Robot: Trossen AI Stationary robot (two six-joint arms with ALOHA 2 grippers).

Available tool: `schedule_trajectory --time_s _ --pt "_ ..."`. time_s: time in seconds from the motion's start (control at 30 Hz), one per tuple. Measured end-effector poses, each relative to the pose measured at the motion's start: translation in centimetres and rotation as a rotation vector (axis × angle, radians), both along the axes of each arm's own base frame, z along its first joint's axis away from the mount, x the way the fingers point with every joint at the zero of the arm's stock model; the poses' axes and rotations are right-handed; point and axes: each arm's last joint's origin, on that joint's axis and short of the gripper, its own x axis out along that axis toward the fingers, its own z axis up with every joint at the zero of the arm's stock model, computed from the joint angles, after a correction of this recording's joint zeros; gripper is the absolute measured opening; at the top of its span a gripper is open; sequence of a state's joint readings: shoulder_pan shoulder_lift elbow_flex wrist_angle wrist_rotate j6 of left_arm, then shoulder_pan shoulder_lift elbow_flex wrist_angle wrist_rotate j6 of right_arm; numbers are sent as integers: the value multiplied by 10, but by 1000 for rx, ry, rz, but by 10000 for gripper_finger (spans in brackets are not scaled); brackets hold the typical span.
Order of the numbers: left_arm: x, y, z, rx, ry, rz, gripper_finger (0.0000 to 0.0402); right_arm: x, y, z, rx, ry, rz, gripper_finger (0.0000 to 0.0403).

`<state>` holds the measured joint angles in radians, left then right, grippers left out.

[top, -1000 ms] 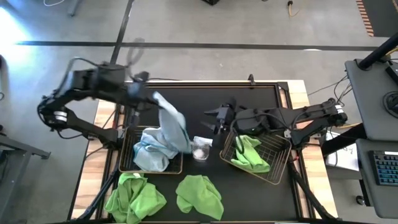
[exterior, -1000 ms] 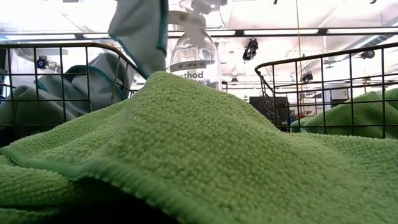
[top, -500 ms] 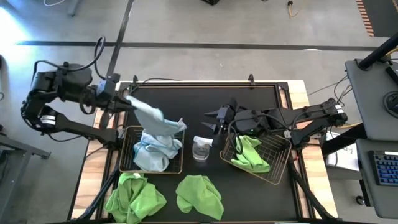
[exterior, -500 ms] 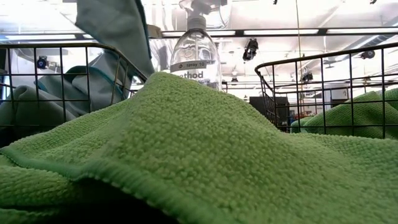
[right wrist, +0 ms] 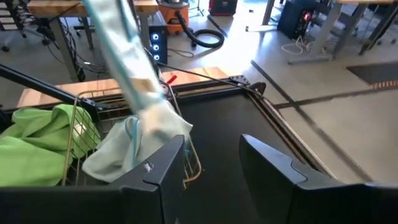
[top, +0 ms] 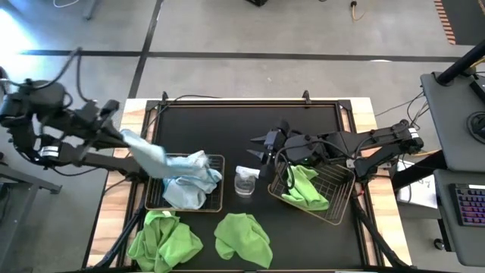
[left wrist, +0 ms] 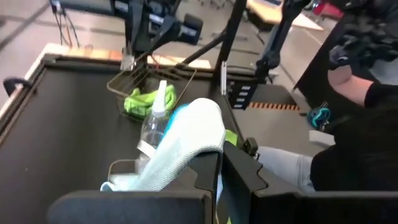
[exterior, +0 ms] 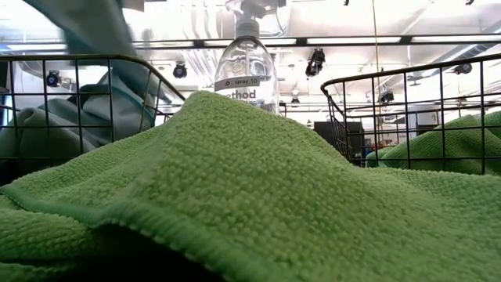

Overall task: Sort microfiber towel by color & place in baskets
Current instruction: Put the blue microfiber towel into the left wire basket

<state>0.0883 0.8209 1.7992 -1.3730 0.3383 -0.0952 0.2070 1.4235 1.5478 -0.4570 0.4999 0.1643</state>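
Clearly, the left pincer (top: 115, 130) is closed on a corner of a pale blue towel (top: 151, 154) out past the worktop's left edge; the cloth is drawn in a slack band from that grip down into the left basket (top: 219, 182), where more blue cloth (top: 186, 186) lies heaped; in the left wrist view the gripped towel (left wrist: 180, 146) is seen folded over the dark fingers. The right pincer (top: 261, 145) is held open over the middle of the worktop (top: 220, 125), empty, just beside the right basket (top: 345, 189), in which one lime green towel (top: 307, 188) is lodged. Two further green towels (top: 163, 239) and (top: 242, 236) lie loose along the worktop's near edge; a clear spray bottle (top: 246, 180) lies between the baskets.

The cloths are judged light, limp and clinging; they will stretch, drape and catch on the wire mesh rather than slide; a pinch on a raised fold or a corner is judged the surest hold, and a high lift is likely needed to clear the basket rim.
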Motion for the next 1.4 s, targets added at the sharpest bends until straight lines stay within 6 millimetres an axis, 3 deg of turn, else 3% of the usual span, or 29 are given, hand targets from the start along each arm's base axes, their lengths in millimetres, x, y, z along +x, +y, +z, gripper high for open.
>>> schedule_trajectory --time_s 0.17,0.33,0.63,0.9,1.17,1.4 --pt "-24 -1 -4 15 -59 31 0 -1 0 -1 31 0 -14 148" --pt "-21 -1 -22 -7 -37 47 0 -1 0 -1 62 -11 -26 148" --pt "14 2 -82 -82 105 79 0 -1 0 -2 106 -16 -43 148" --pt "44 5 -124 -95 185 86 0 -5 -1 -10 115 70 -62 148" --pt "70 7 -151 -150 217 114 0 -9 -2 -18 157 126 -99 148" --pt "82 6 -156 -250 292 67 1 -9 -2 -22 153 153 -102 148"
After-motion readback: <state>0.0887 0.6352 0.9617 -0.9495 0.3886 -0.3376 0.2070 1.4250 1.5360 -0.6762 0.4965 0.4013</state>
